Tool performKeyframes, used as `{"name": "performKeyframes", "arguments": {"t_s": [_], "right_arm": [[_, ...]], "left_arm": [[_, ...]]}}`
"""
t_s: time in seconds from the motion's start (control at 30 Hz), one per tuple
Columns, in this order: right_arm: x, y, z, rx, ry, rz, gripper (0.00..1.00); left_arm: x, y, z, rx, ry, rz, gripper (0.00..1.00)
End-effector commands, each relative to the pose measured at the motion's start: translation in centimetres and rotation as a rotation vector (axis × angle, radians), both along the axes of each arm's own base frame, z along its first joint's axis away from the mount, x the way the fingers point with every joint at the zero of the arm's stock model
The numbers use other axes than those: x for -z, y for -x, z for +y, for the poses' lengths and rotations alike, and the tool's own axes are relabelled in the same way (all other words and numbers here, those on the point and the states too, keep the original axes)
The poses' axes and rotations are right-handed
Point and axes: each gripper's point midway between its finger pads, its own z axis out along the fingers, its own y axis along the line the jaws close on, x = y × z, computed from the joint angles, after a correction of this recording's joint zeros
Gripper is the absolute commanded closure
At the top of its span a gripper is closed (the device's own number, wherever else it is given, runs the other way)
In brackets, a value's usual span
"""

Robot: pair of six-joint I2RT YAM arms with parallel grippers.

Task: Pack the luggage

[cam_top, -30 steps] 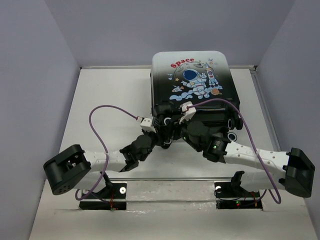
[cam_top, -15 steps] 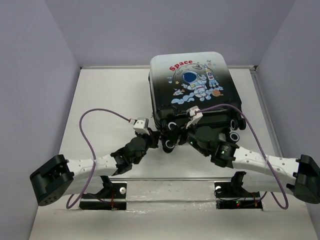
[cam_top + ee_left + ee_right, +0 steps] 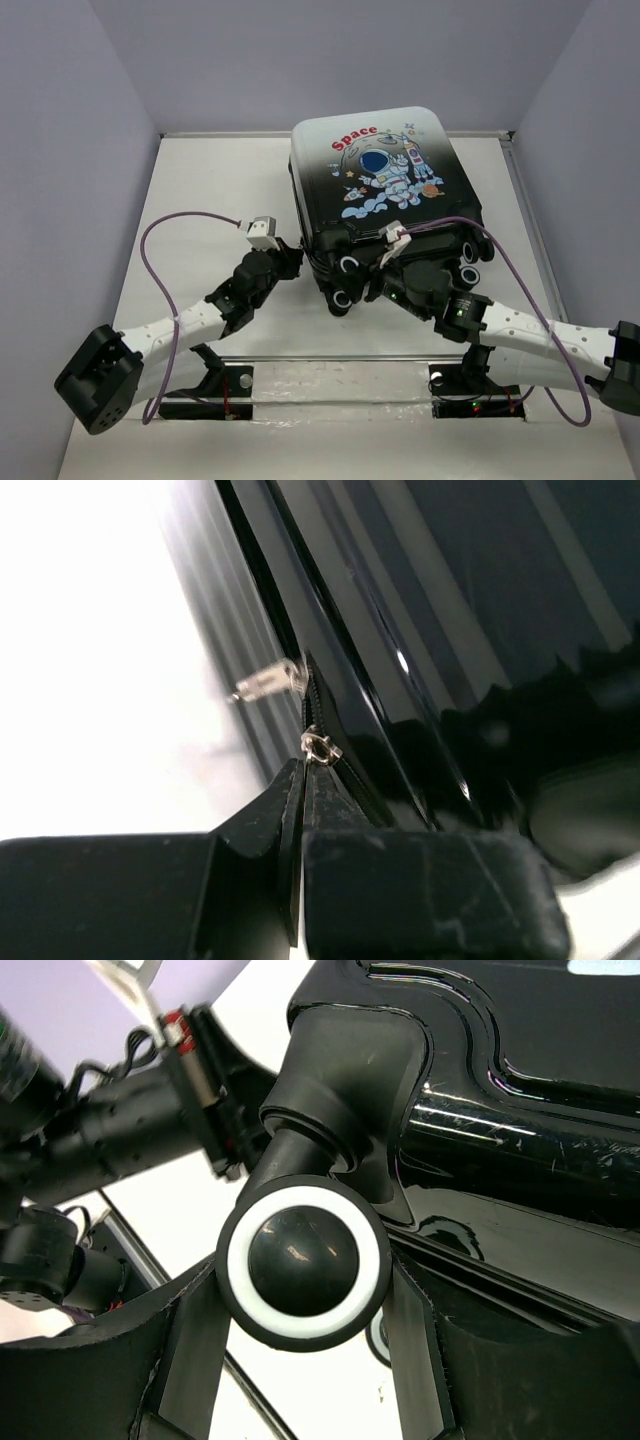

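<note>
Both arms reach fwd, low over the table. Left gripper fingers pressed together at the zip pull on the luggage left edge. Right gripper jaws spread around a caster wheel. Wheels visible: 4. One luggage, closed, astronaut/"Space" print up, table centre-rear.

This looks like a robotics laboratory test cell. A white table stands enclosed by plain pale lilac walls on three sides. Two robot arms are bolted on a metal rail at the near edge, with purple cables running along them.
</note>
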Motion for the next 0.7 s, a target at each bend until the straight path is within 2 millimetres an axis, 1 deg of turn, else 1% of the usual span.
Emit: {"name": "performKeyframes", "arguments": {"t_s": [0.0, 0.03, 0.13, 0.17, 0.2, 0.23, 0.27, 0.3, 0.33, 0.37, 0.4, 0.43, 0.47, 0.5, 0.53, 0.57, 0.6, 0.63, 0.67], "right_arm": [[-3.8, -0.8, -0.1, 0.049, -0.105, -0.055, 0.93], [-3.8, -0.4, 0.3, 0.033, -0.104, -0.054, 0.93], [-3.7, -0.1, 1.0, 0.019, -0.086, -0.059, 0.93], [-3.7, 0.1, 1.2, 0.013, -0.088, -0.058, 0.93], [-3.8, 0.1, 1.4, 0.009, -0.09, -0.062, 0.93], [-3.9, 0.1, 1.6, 0.004, -0.093, -0.061, 0.93], [-4.2, 0.4, 2.1, -0.011, -0.097, -0.062, 0.93], [-4.3, 0.5, 2.5, -0.028, -0.1, -0.061, 0.93], [-3.6, 0.7, 3.3, -0.045, -0.081, -0.053, 0.93], [-4.2, 1.1, 4.2, -0.068, -0.085, -0.059, 0.93], [-3.4, 0.8, 5.1, -0.076, -0.062, -0.054, 0.93], [-3.3, 1.1, 6.0, -0.098, -0.054, -0.053, 0.93], [-3.4, 1.0, 6.8, -0.107, -0.046, -0.058, 0.93], [-5.0, 1.6, 8.4, -0.145, -0.063, -0.081, 0.93], [-3.7, 1.6, 10.0, -0.164, -0.022, -0.069, 0.93], [-3.9, 1.4, 11.0, -0.174, -0.016, -0.076, 0.93], [-6.1, 2.2, 12.9, -0.219, -0.047, -0.102, 0.93], [-6.5, 2.0, 13.9, -0.23, -0.049, -0.108, 0.93], [-5.3, 2.4, 15.7, -0.257, -0.017, -0.101, 0.93]], "left_arm": [[-7.0, -7.4, 8.0, -0.467, -0.043, -0.179, 0.94], [-7.5, -7.8, 8.4, -0.486, -0.046, -0.185, 0.94], [-8.4, -9.0, 10.1, -0.556, -0.037, -0.179, 0.94], [-9.2, -9.4, 10.6, -0.578, -0.014, -0.185, 0.94], [-9.5, -9.7, 11.3, -0.588, 0.004, -0.184, 0.91], [-9.8, -9.8, 11.5, -0.586, 0.023, -0.187, 0.86], [-10.4, -9.9, 11.5, -0.58, 0.051, -0.19, 0.7], [-11.0, -9.5, 11.3, -0.565, 0.063, -0.19, 0.6], [-11.5, -9.2, 11.1, -0.546, 0.079, -0.194, 0.34], [-12.7, -8.3, 11.4, -0.547, 0.127, -0.207, 0.23], [-13.4, -7.7, 11.4, -0.53, 0.153, -0.214, 0.11], [-14.3, -7.1, 11.4, -0.519, 0.177, -0.226, 0.07], [-15.6, -6.4, 11.5, -0.506, 0.2, -0.246, 0.06], [-17.3, -4.9, 11.9, -0.483, 0.227, -0.271, 0.06], [-19.3, -4.1, 12.2, -0.474, 0.251, -0.299, 0.01], [-20.5, -3.2, 12.5, -0.464, 0.26, -0.319, 0.01], [-21.7, -1.8, 13.0, -0.447, 0.25, -0.338, 0.01], [-22.6, -1.0, 13.2, -0.439, 0.249, -0.353, 0.01], [-24.1, 0.3, 13.9, -0.435, 0.248, -0.37, 0.01]]}}
